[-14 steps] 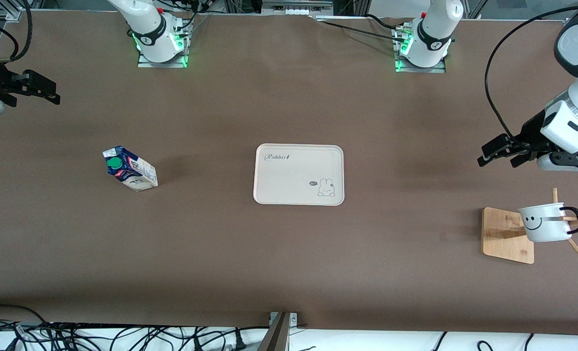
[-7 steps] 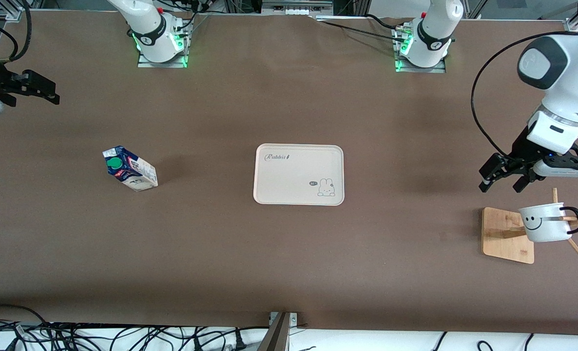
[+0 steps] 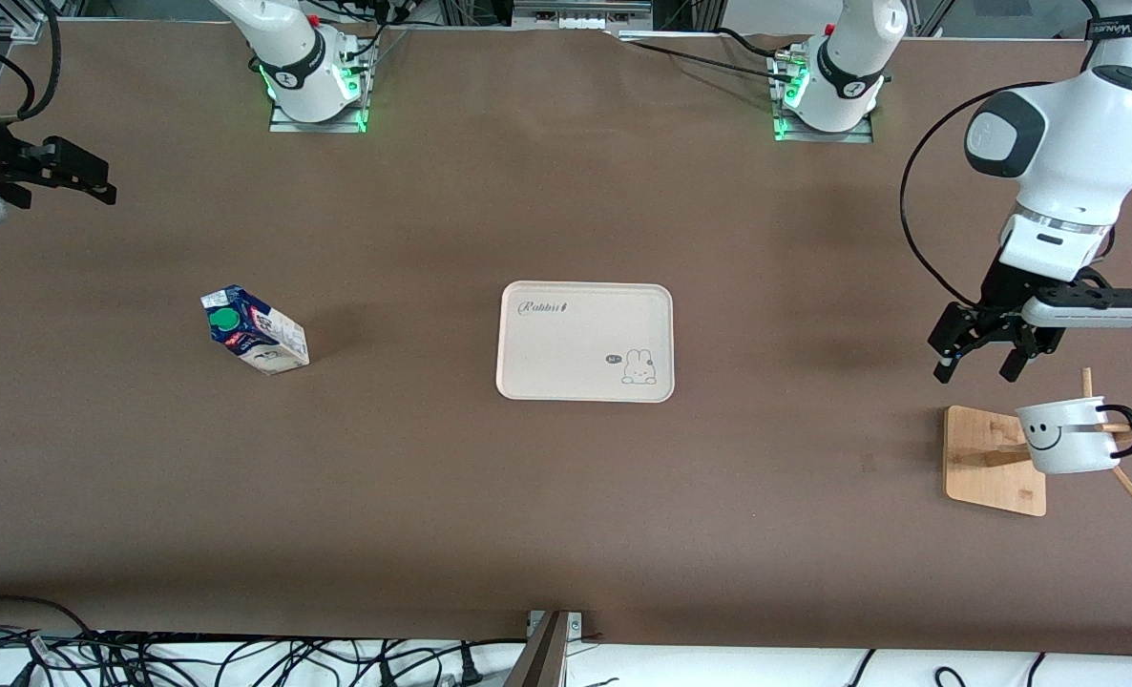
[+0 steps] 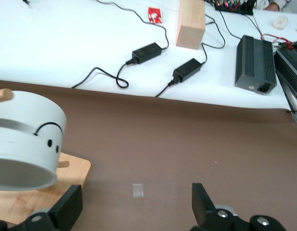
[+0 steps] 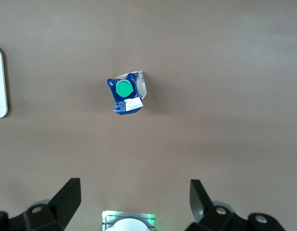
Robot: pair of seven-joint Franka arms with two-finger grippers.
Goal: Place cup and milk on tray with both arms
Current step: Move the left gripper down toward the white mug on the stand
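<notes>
Two grippers we see spread wide: left gripper (image 3: pixel 978 367) at the cup's (image 3: pixel 1062 438) eleven o'clock, right gripper (image 3: pixel 89 181) waiting at the milk's (image 3: pixel 255 330) ten o'clock.

White jointed arms (image 3: pixel 1062 143) w/ black bands, black cables, green-lit bases (image 3: pixel 316 95)

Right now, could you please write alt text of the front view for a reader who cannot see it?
The left claw hangs open near a white cup hung on a wooden rack. A cream tray lies mid-table, with a milk carton toward the right arm's end. The right claw waits open at that end.
</notes>
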